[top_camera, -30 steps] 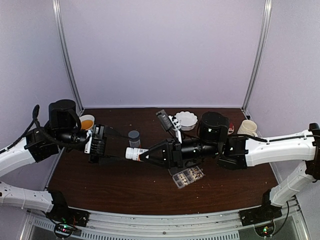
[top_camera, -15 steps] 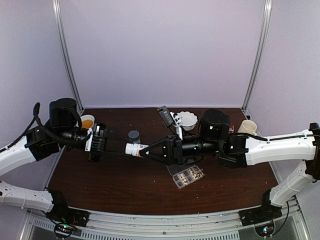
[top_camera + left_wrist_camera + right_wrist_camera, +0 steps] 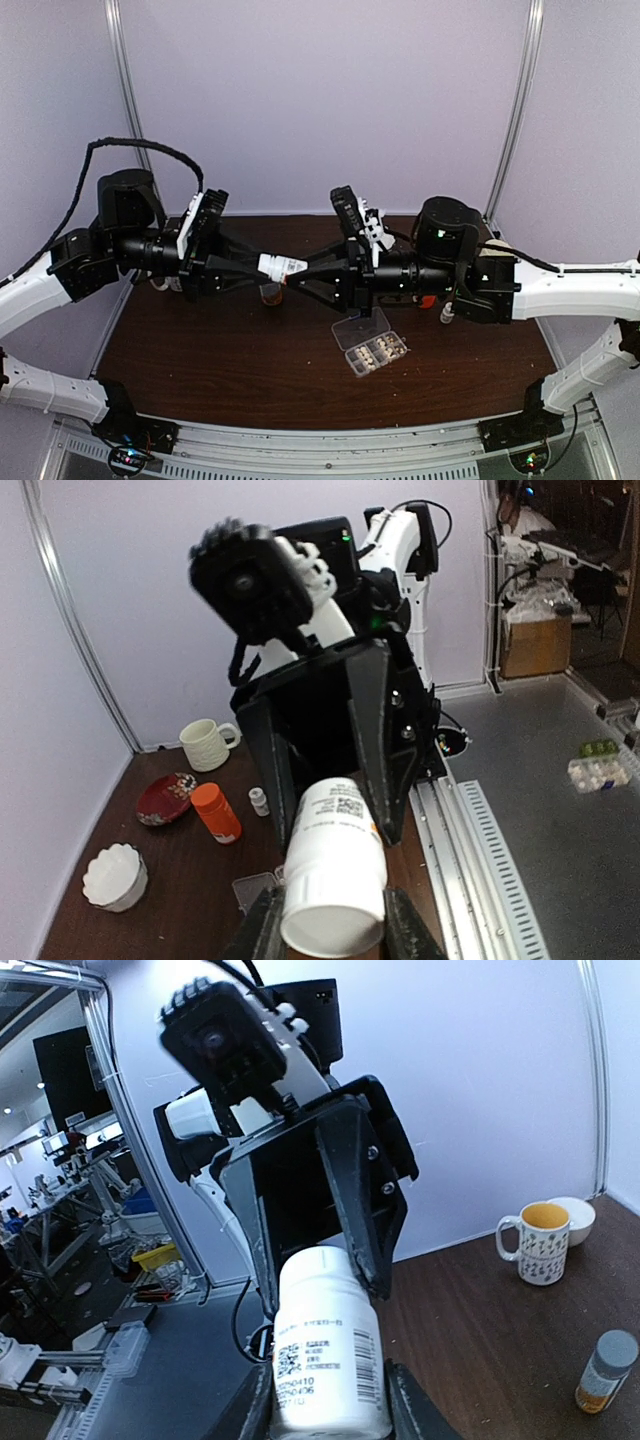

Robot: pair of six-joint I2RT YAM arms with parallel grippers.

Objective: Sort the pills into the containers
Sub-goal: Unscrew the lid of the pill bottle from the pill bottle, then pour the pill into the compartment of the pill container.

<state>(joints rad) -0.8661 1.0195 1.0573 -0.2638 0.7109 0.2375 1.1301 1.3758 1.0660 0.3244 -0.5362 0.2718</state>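
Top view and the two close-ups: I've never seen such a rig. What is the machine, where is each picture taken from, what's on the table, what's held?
These are two robot arms bolted at the near edge of a table. The wide picture looks down from above and behind: left arm on the left, right arm on the right. The other two come from a camera on each wrist, each facing the opposite arm. Both pairs of jaws are closed on one white bottle, one at each end, holding it above the table. Below lie a clear pill box, an orange bottle, a grey-capped bottle, a cream mug, a patterned mug, a white bowl and a red dish.
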